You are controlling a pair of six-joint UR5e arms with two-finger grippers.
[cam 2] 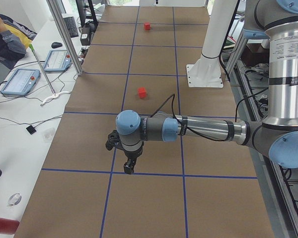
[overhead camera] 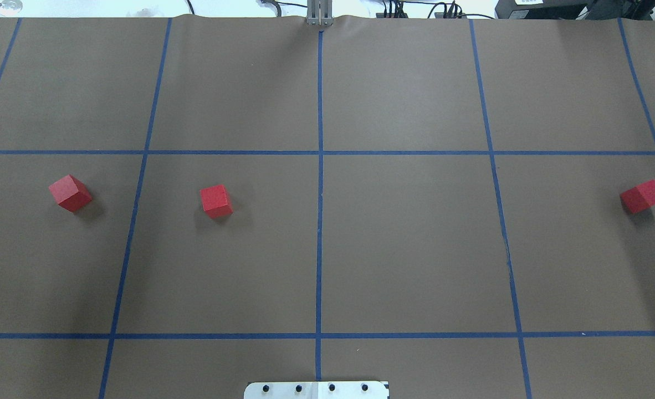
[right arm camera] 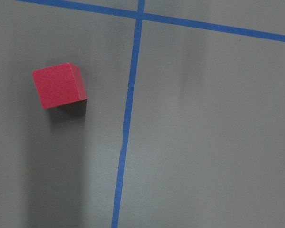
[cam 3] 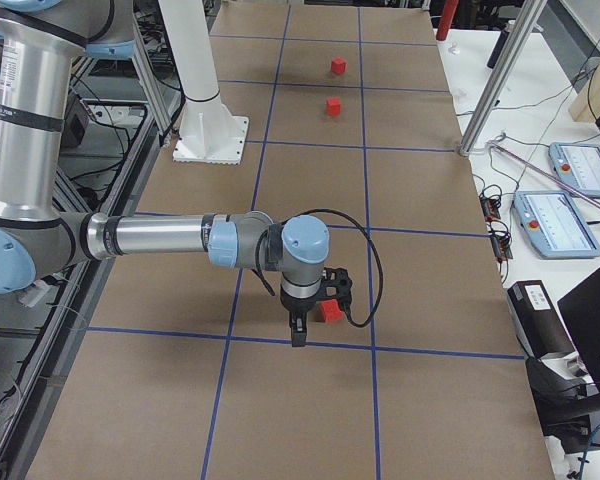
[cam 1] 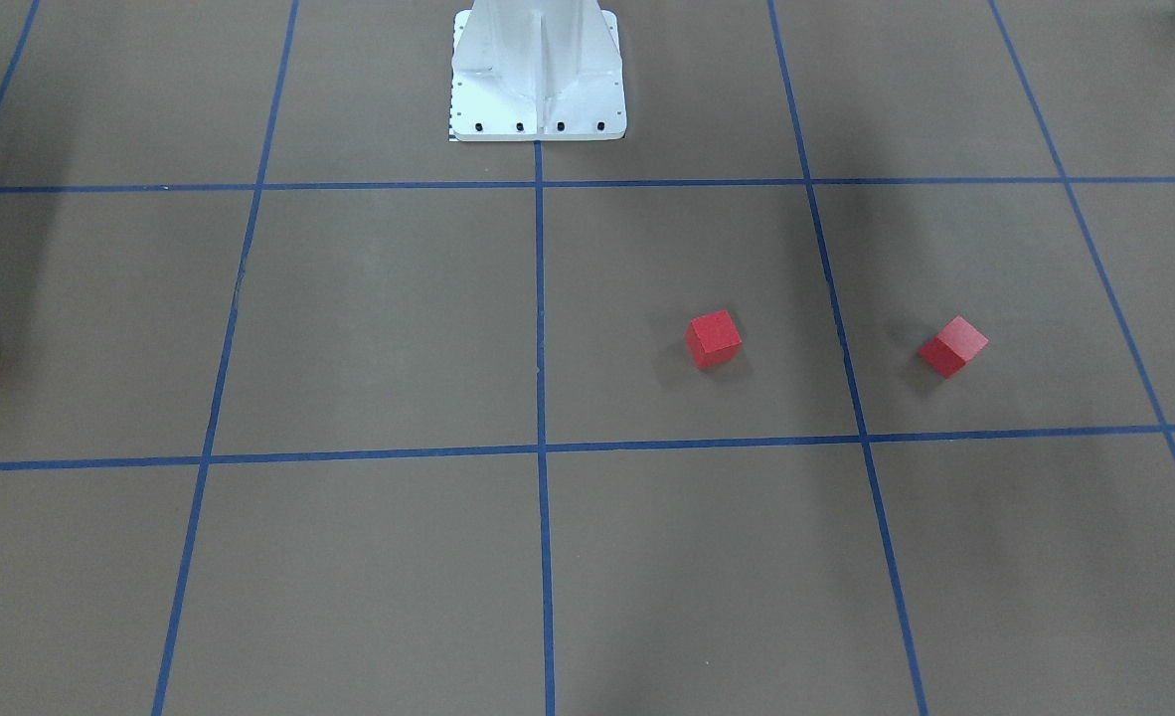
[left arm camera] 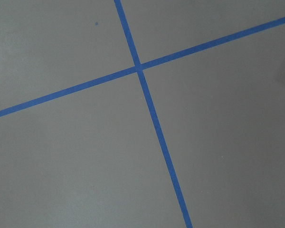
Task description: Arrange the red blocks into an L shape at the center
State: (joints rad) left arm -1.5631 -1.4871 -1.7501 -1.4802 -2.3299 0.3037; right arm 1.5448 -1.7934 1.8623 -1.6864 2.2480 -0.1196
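Brown tbl [overhead camera: 405, 249], 3 matte red cubes [overhead camera: 215, 200]

**Brown-papered table, white bench beyond**

A matte brown sheet [overhead camera: 416, 249] covers the table, ruled into large squares by blue tape lines [overhead camera: 320, 221]. The light is even and leaves soft shadows on it. Along the far edge runs a white bench [cam 2: 5, 153] carrying two tablet-like consoles [cam 2: 20, 81] and loose cables [cam 2: 53, 97]. Slanted aluminium posts [cam 2: 63, 34] rise from the edge. A dark monitor [cam 3: 595, 330] stands at the bench's right end.

Table [overhead camera: 416, 266]: brown, gridded with blue tape [overhead camera: 320, 249].
Lying on it: red block [overhead camera: 70, 192] far left; red block [overhead camera: 216, 200] left of middle; red block [overhead camera: 643, 196] far right.
Near edge: white base [overhead camera: 316, 389].
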